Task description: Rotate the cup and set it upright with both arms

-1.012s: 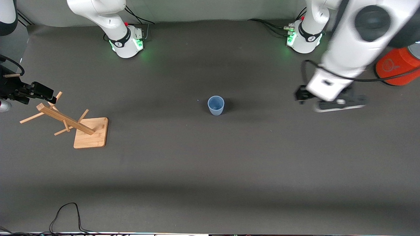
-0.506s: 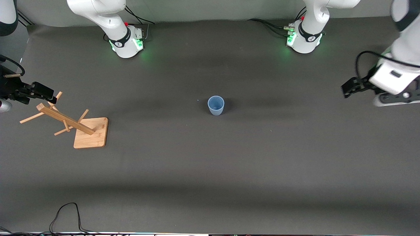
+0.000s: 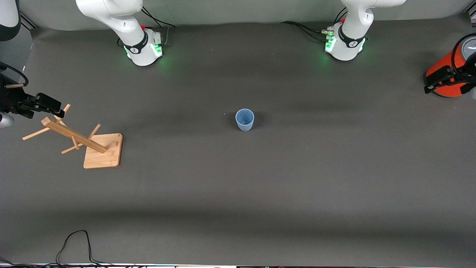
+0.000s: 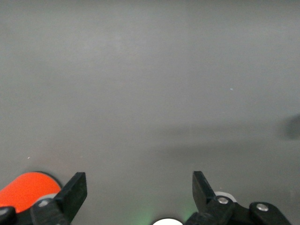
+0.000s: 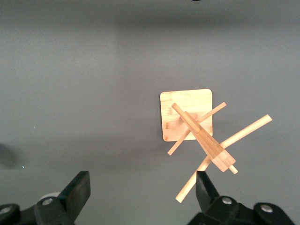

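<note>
1. Both grippers are hanging at the frame's edges with their fingers spread apart and nothing between them: the left gripper (image 3: 446, 82) at the right edge, over the orange cylinder (image 3: 444, 72), and the right gripper (image 3: 44, 104) at the left edge, over the wooden rack (image 3: 74, 139).
2. Lying along the bottom edge, a black cable (image 3: 76, 245) is looping onto the dark table (image 3: 260, 186).
3. Sitting at mid-frame, the cup (image 3: 244, 119) is standing upright, mouth up, well apart from both grippers.
4. Glowing green along the top edge, the two arm bases are standing, the right arm's base (image 3: 143, 46) at upper left and the left arm's base (image 3: 344, 42) at upper right.
</note>
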Action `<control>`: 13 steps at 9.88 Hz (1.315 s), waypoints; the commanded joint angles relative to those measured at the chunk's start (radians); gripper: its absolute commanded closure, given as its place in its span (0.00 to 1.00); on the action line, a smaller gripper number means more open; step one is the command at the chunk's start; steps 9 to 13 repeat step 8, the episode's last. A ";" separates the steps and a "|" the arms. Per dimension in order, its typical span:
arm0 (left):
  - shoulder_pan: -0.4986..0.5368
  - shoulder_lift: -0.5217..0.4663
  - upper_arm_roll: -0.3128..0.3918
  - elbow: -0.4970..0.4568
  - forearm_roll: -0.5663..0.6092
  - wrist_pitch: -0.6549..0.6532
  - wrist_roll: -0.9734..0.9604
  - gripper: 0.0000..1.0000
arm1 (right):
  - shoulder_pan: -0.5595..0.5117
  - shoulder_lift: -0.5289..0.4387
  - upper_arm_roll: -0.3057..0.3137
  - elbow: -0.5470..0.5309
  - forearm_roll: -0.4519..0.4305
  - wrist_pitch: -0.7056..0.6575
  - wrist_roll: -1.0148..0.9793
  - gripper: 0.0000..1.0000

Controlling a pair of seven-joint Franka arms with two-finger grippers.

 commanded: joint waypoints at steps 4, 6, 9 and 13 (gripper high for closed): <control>0.029 -0.003 -0.071 -0.011 -0.003 0.002 0.005 0.00 | 0.005 -0.013 -0.006 -0.011 0.012 0.001 -0.022 0.00; 0.018 -0.003 -0.071 -0.003 -0.003 0.005 0.015 0.00 | 0.005 -0.013 -0.006 -0.011 0.012 0.001 -0.026 0.00; 0.012 0.006 -0.071 -0.002 -0.011 0.008 0.016 0.00 | 0.005 -0.013 -0.006 -0.011 0.012 0.001 -0.026 0.00; 0.012 0.006 -0.071 -0.002 -0.011 0.008 0.016 0.00 | 0.005 -0.013 -0.006 -0.011 0.012 0.001 -0.026 0.00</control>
